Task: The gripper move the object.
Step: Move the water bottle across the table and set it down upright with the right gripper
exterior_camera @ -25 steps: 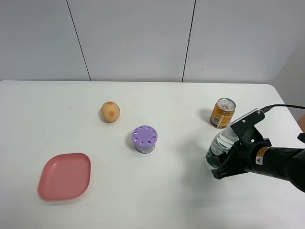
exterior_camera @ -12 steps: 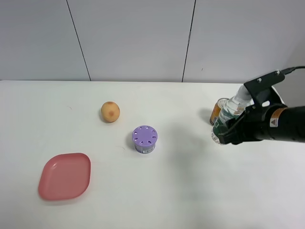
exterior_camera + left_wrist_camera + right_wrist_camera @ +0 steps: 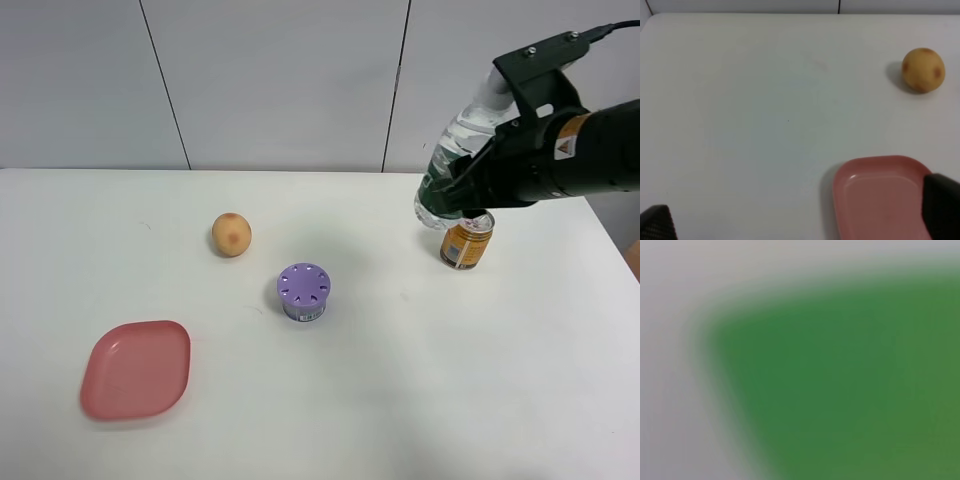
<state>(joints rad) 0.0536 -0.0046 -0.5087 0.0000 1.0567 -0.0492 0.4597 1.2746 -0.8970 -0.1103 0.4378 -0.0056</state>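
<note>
**A:** Risen since a second ago: the right end effector now holds the water bottle well above the table, higher than before.

**B:** What is the grip?

**A:** It is pinching the bottle around the middle of its body. The bottle is tilted, and its green label fills the right wrist view as a blur.

**B:** What is underneath?

**A:** An orange can stands just below that end effector. The purple container and the fruit are well apart from it.

**B:** And the left end effector?

**A:** Its fingers are spread wide, holding nothing. The pink plate lies near one fingertip, with the fruit farther ahead.
</note>
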